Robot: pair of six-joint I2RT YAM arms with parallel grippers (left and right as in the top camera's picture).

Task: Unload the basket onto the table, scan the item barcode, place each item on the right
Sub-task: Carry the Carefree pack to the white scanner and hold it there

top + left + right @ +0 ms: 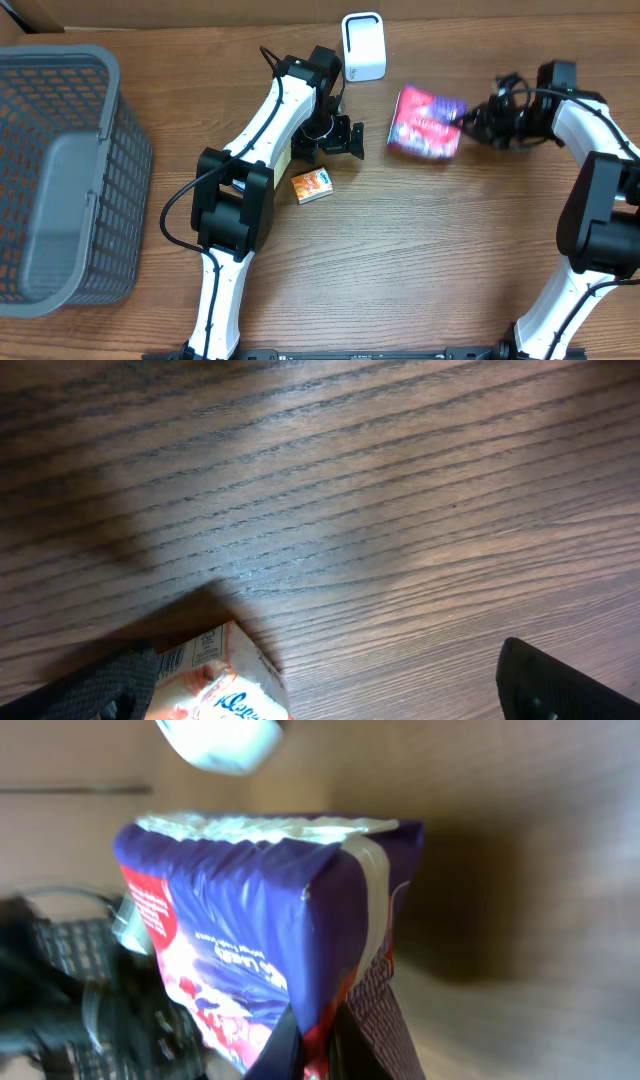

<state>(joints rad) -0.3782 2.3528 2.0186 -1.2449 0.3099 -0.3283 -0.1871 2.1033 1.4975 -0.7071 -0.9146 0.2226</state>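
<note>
Got the purple bag (425, 122) pinched tight in the right claw (464, 119), close beside the white scanner (364, 45) but likely not scanned yet, with the left claw (342, 137) wide apart near the little orange box (311, 186).

a grey plastic mesh basket (135, 190) stands upright at the left edge of the wood-grain table (400, 260), its mouth facing up. a small orange box (312, 186) lies flat near the table's middle, slightly skewed, well apart from the basket. a tan cardboard edge (30, 12) shows at the far left corner.
</note>
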